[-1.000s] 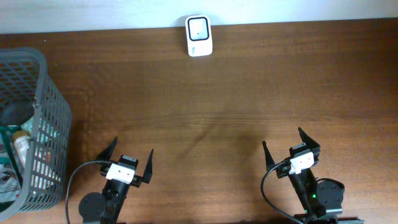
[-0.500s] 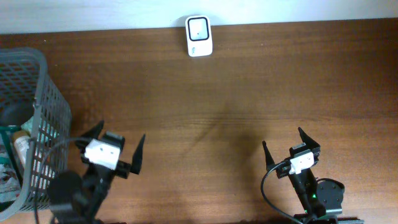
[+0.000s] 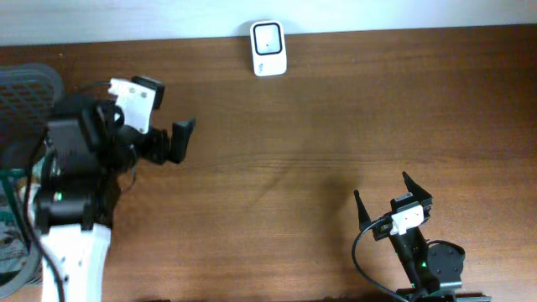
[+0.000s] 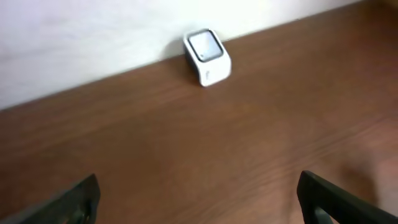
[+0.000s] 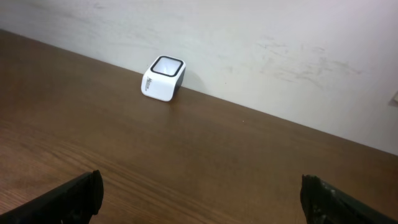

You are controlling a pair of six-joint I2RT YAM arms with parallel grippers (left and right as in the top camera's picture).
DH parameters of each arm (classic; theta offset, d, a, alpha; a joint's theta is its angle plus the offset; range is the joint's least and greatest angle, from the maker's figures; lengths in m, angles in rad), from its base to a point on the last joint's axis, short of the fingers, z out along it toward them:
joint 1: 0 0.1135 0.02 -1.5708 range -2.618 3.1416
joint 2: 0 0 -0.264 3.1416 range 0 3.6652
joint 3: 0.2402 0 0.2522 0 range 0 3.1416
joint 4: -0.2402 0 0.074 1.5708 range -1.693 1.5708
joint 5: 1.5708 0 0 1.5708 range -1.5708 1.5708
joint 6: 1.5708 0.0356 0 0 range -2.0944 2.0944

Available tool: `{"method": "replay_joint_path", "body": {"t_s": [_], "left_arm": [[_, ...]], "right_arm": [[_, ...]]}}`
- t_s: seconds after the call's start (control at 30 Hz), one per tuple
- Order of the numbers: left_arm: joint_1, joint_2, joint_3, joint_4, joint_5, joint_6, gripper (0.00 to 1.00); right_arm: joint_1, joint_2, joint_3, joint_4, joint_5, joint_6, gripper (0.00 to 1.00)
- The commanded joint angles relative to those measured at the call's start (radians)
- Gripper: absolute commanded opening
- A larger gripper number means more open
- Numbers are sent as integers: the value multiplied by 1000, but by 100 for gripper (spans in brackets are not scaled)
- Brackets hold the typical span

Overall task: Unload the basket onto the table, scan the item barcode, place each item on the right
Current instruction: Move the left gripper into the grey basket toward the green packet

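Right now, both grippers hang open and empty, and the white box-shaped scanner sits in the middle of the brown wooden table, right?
No: the white box-shaped scanner sits at the far edge of the brown wooden table, by the wall, as the overhead view shows. The left gripper and right gripper are open and empty.

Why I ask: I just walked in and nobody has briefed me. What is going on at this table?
A two-armed robot is set up to scan an item's barcode, but no item is held yet. The left hand is open and empty, with its arm up over the left side of the table near the grey basket. The right hand is also open and empty, low at the near edge. The white scanner sits alone at the far edge by the wall.
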State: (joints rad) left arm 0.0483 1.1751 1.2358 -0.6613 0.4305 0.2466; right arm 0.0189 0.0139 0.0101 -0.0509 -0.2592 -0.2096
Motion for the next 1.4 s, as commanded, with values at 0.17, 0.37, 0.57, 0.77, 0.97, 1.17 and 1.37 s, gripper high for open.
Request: {"method": "replay_joint_path", "body": {"t_s": [0.17,0.37,0.57,0.77,0.97,1.17,1.37], "left_arm": [[0,97,19,4,213,2,99],[1,96,19,-137,298,3,99],[20,87,74,-227,-74,-158,84],[106,75,404,-487,-430,-315,85],[254,73,581,-564,-484,-390,87],[487,111,581,-628,-473,-444,99],[672,184,577,-668,-460,-443,100]], "right_arm": [[7,-8,-5,-5,5,4,98],[7,-8,-5,-5,5,4,98],[7,-8,-5,-5,5,4,98],[7,-8,-5,-5,5,4,98],[7,-8,-5,-5,5,4,98],[7,-8,-5,-5,5,4,98],[7,-8,-5,-5,5,4,98]]}}
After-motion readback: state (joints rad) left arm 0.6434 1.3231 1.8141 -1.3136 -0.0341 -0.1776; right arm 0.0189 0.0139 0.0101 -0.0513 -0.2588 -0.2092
